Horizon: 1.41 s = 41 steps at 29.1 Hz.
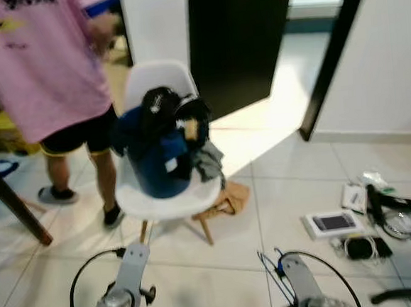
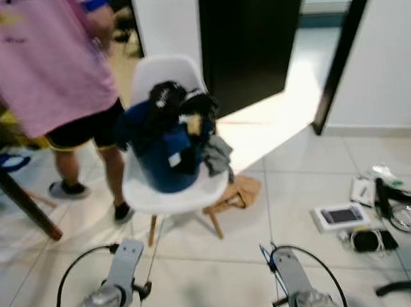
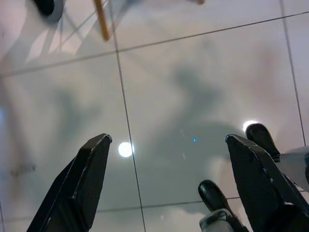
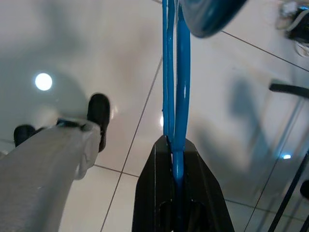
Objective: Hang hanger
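We find the right gripper [image 4: 175,159] clamped on the blue hanger [image 4: 176,72], not yet hung; the left gripper [image 3: 166,145] hangs wide open and empty.

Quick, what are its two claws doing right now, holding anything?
Left gripper: open, holding nothing, pointed at the tiled floor.
Right gripper: closed on a blue hanger.

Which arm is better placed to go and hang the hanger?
The right. Its right gripper is already shut on the blue hanger, seen in the wrist view. The left gripper is open over bare floor tiles, holding nothing.
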Available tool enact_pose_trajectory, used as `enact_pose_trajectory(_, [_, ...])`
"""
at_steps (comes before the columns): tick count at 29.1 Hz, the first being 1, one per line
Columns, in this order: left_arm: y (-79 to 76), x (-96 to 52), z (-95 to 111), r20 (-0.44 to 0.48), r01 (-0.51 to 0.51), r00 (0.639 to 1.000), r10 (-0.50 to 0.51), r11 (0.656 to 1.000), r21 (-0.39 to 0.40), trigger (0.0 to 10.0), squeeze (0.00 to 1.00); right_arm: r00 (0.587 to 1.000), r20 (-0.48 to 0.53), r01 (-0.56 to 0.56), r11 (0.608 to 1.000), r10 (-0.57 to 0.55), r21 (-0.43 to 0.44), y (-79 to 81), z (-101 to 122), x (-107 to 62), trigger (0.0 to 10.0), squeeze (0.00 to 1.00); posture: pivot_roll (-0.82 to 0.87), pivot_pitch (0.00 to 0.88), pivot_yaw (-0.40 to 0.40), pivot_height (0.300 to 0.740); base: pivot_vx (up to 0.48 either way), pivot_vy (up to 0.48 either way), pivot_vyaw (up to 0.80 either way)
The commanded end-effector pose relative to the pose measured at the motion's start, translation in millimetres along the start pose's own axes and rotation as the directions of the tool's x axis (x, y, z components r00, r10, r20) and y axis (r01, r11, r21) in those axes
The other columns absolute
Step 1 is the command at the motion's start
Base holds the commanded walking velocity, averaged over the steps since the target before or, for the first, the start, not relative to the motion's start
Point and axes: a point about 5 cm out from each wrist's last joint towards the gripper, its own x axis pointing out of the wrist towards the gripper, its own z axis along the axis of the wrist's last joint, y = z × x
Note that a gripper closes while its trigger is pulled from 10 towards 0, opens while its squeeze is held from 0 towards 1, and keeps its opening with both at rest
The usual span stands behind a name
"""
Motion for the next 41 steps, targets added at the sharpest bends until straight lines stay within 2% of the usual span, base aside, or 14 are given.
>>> enact_pose_trajectory(1, [0.8, -0.8, -6.1, -0.027, 0.006, 1.0, -0.005, 1.0, 0.018, 10.0, 0.0, 1.0, 0.004, 0.005, 1.0, -0.005, -0.002, -0.6, -0.2, 0.0, 10.0, 0.0, 0.01, 0.0, 0.003, 0.74, 0.0, 0.0, -0.78])
enact_pose_trajectory(4, [1.1, -0.8, -6.2, -0.029, 0.006, 1.0, -0.005, 1.0, 0.02, 10.0, 0.0, 1.0, 0.007, 0.004, 1.0, -0.004, 0.0, -0.3, 0.2, 0.0, 10.0, 0.0, 0.01, 0.0, 0.003, 0.74, 0.0, 0.0, -0.74])
enact_pose_trajectory(41, [4.3, -1.1, -7.4, -0.046, -0.003, 0.999, 0.005, 0.999, 0.032, 10.0, 0.0, 1.0, 0.027, -0.007, 1.0, 0.007, 0.006, 2.9, 2.7, 0.3, 10.0, 0.0, -0.01, 0.0, 0.025, 0.74, 0.0, 0.0, 0.0])
